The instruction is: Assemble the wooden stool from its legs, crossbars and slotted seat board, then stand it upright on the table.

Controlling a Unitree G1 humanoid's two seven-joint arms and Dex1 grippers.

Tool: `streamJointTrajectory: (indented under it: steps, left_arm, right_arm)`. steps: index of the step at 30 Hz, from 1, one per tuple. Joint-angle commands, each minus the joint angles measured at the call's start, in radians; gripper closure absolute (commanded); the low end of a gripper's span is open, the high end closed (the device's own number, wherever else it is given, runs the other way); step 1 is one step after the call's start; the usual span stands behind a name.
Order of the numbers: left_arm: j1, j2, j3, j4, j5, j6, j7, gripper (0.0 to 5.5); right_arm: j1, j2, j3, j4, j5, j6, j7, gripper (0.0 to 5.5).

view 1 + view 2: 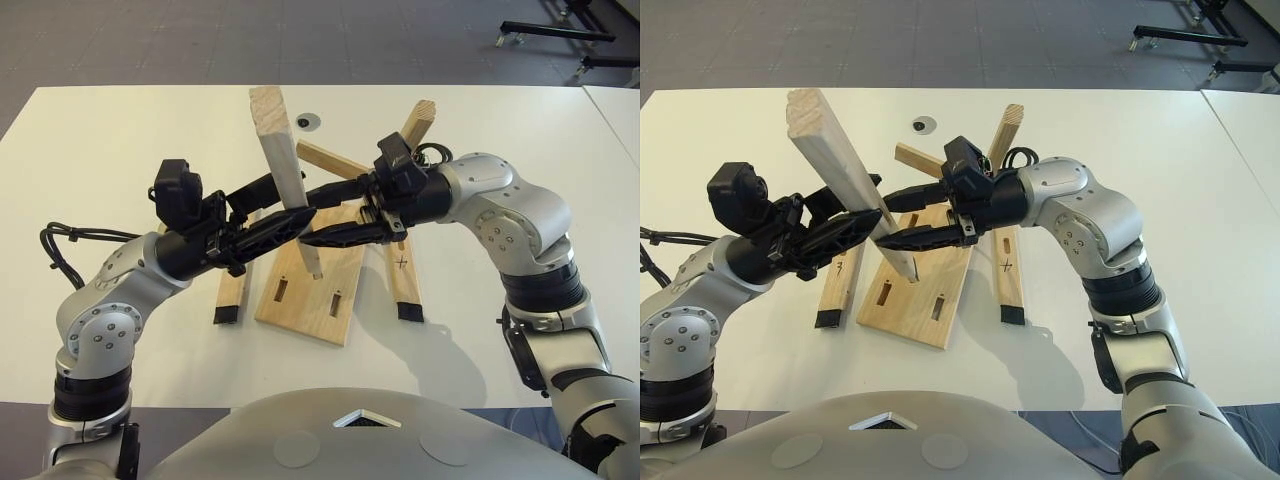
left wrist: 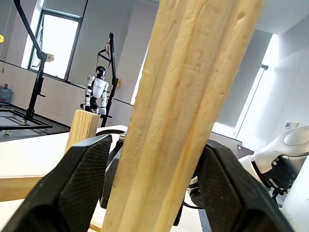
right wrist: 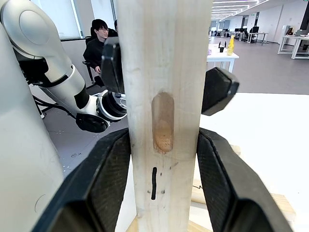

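A light wooden leg (image 1: 285, 160) stands nearly upright, tilted slightly, with its lower end over the slotted seat board (image 1: 300, 300), which lies flat on the table. I cannot tell whether the end touches the board. My left gripper (image 1: 290, 207) comes in from the left and is shut on the leg's middle. My right gripper (image 1: 305, 220) comes in from the right and is shut on the same leg just below. In the right wrist view, black fingers (image 3: 104, 183) press both sides of the leg beside an oval mortise (image 3: 162, 121). The left wrist view has fingers (image 2: 82, 188) flanking the leg (image 2: 188, 111).
A second leg (image 1: 233, 292) lies left of the board and a third, marked with a cross, (image 1: 403, 280) lies to its right. A crossbar (image 1: 330, 160) and another wooden piece (image 1: 418, 122) lie behind the grippers. A round grommet (image 1: 308, 121) sits in the white table (image 1: 120, 150).
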Motion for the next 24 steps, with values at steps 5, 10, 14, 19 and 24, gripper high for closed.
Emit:
streamJointTrajectory:
  steps: [5, 10, 14, 19, 24]
  left_arm:
    - [0.008, -0.015, 0.014, 0.027, 0.044, -0.025, 0.013, 3.24]
    - [0.025, -0.02, 0.018, 0.027, 0.062, -0.033, 0.001, 3.25]
    - [0.028, -0.032, 0.037, 0.03, 0.067, -0.056, -0.002, 3.32]
    - [0.041, -0.014, 0.069, 0.026, 0.057, -0.044, 0.004, 3.39]
    - [-0.006, 0.01, 0.065, 0.043, 0.053, -0.015, 0.009, 3.39]
  right_arm:
    - [-0.037, -0.018, 0.009, 0.001, -0.019, -0.008, 0.039, 3.46]
    - [-0.049, -0.038, -0.023, 0.007, -0.023, -0.013, 0.046, 3.46]
    - [-0.064, -0.13, -0.084, 0.041, -0.04, -0.025, 0.089, 3.46]
    - [-0.067, -0.188, -0.108, 0.029, -0.043, -0.021, 0.113, 3.46]
    - [-0.021, -0.161, -0.106, -0.026, -0.022, -0.011, 0.063, 3.46]
